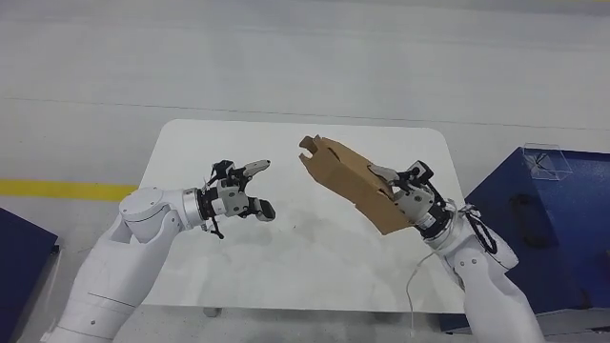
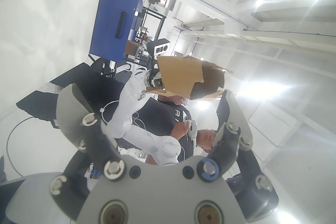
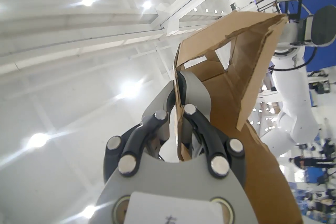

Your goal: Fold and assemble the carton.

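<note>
The carton (image 1: pixel 353 183) was plain brown corrugated cardboard, matte, a long box-like sleeve only partly squared up. In the top view it slanted across the right-centre of the frame, over the white table (image 1: pixel 286 143), its free end toward the middle with notched flaps standing loose. In the right wrist view (image 3: pixel 236 72) the fluted cut edges and a fold line showed, with one panel bent over the open mouth.

The right gripper (image 1: pixel 405 195) held the carton's lower-right end. Its grey, rounded fingers (image 3: pixel 197 88) were closed down on a single cardboard wall, one pad inside the sleeve and one outside, the sheet pinched thin between them.

The left gripper (image 1: pixel 262 189) sat left of centre in the top view, over the table and well apart from the carton. Its two fingers were spread wide with nothing between them; the left wrist view showed the grey pads (image 2: pixel 73 107) far apart and the carton (image 2: pixel 181 75) beyond them.

The table was smooth, glossy and round-cornered. At the right edge of the top view stood a dark blue cabinet (image 1: pixel 553 200) with a small clear plastic tray (image 1: pixel 545 160) on its top. A yellow floor stripe (image 1: pixel 57 189) ran in from the left edge to the table. The carton's free end reached between the two grippers.
</note>
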`<state>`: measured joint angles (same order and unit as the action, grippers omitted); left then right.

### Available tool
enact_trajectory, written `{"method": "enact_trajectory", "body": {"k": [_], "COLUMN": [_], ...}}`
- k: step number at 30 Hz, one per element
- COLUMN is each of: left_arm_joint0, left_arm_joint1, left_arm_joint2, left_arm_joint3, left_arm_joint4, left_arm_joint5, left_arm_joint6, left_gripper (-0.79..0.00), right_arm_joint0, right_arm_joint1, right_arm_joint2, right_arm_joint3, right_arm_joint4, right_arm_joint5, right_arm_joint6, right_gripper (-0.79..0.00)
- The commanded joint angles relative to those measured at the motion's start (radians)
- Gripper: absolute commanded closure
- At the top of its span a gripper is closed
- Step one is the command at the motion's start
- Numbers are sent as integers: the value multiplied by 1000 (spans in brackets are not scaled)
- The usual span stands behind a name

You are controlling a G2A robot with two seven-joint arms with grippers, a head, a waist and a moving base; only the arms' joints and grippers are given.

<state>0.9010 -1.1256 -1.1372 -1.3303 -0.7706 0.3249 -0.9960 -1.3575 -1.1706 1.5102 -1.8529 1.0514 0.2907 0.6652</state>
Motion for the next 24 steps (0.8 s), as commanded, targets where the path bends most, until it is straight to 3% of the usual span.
{"method": "enact_trajectory", "body": {"k": [1, 6, 12, 19, 24], "left_arm_joint0": [0, 0, 0, 0, 68], "left_arm_joint1": [0, 0, 0, 0, 13], "left_arm_joint2": [0, 0, 0, 0, -19], "left_arm_joint3": [0, 0, 0, 0, -156], "left_arm_joint4": [0, 0, 0, 0, 133], "left_arm_joint5": [-1, -1, -1, -1, -84], "left_arm_joint6": [1, 1, 1, 1, 88], "left_gripper": [-785, -785, -785, -785, -785], "right_arm_joint0": [-5, -9, -13, -18, -45], "right_arm_joint1": [5, 16, 24, 25, 24], "right_arm_joint2": [30, 83, 109, 107, 62], "right_arm_joint3": [-7, -12, -26, -33, -38], "right_arm_joint4": [-140, -473, -729, -768, -782], "right_arm_joint5": [-146, -464, -756, -765, -760], "right_arm_joint6": [41, 94, 145, 145, 145], "right_gripper": [0, 0, 0, 0, 0]}}
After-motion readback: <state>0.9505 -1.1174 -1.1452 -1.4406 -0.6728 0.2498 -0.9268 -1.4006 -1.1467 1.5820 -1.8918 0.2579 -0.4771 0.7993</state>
